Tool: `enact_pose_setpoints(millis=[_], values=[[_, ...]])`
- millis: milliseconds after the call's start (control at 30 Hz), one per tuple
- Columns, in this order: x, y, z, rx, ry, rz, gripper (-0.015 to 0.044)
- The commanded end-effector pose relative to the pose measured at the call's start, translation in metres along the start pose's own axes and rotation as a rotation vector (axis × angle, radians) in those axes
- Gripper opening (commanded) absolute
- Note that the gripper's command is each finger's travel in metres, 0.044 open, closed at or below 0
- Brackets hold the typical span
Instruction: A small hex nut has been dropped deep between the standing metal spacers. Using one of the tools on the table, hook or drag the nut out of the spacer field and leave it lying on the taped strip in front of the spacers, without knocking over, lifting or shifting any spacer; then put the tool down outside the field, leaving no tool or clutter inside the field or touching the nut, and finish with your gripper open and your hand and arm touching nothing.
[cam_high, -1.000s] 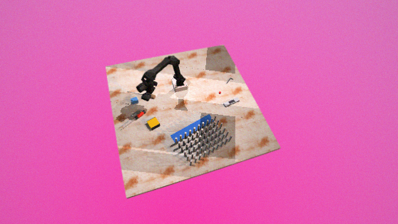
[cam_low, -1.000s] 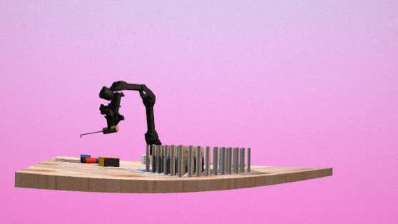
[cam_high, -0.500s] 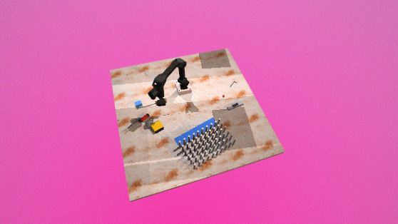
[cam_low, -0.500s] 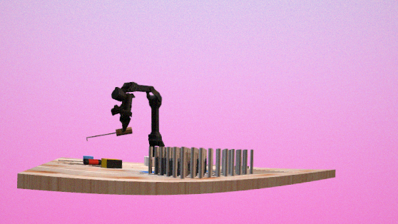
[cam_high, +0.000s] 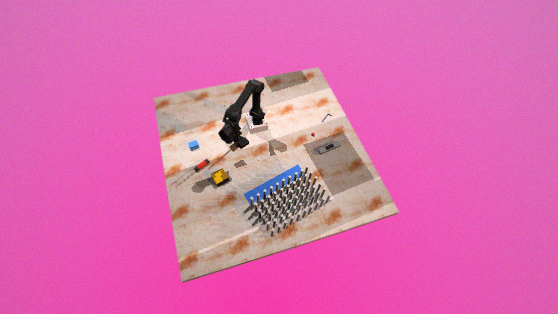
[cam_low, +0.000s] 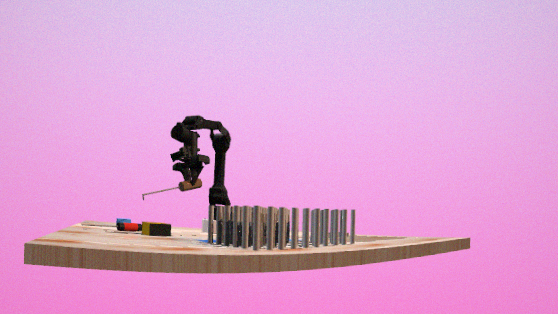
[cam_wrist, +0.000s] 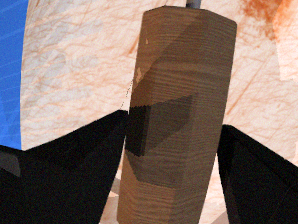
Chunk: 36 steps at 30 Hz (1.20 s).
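Observation:
My gripper (cam_high: 234, 147) (cam_low: 191, 182) (cam_wrist: 173, 127) is shut on the wooden handle of a hook tool (cam_low: 190, 186) (cam_wrist: 180, 65). The tool is held in the air above the table; its thin shaft slopes down to a small bent tip at the left in the exterior view. The upright metal spacers (cam_high: 289, 199) (cam_low: 256, 227) stand in a dense field, away from the gripper and tool. The blue taped strip (cam_high: 272, 183) lies along the field's edge facing the arm base. The hex nut cannot be made out in any view.
A red-and-black handled tool (cam_high: 202, 165) (cam_low: 129, 227) lies at the left, near a yellow-and-black block (cam_high: 220, 176) (cam_low: 156, 229) and a blue block (cam_high: 193, 145) (cam_low: 123, 220). A grey flat object (cam_high: 328, 147), a small red object (cam_high: 313, 134) and an L-shaped key (cam_high: 327, 117) lie at the right.

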<state>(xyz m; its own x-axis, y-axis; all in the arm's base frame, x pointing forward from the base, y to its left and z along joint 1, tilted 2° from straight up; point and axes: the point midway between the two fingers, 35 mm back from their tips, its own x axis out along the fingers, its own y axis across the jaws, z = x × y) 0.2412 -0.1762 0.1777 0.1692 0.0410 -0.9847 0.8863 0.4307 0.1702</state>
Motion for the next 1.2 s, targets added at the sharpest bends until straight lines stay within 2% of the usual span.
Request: enact_pose_setpoints(millis=[0,1167], values=[[-0.001,0.010,-0.010,-0.111,0.005,0.028,0.0000],[0.004,0.074,-0.127,-1.283,0.072,0.304,0.0000]])
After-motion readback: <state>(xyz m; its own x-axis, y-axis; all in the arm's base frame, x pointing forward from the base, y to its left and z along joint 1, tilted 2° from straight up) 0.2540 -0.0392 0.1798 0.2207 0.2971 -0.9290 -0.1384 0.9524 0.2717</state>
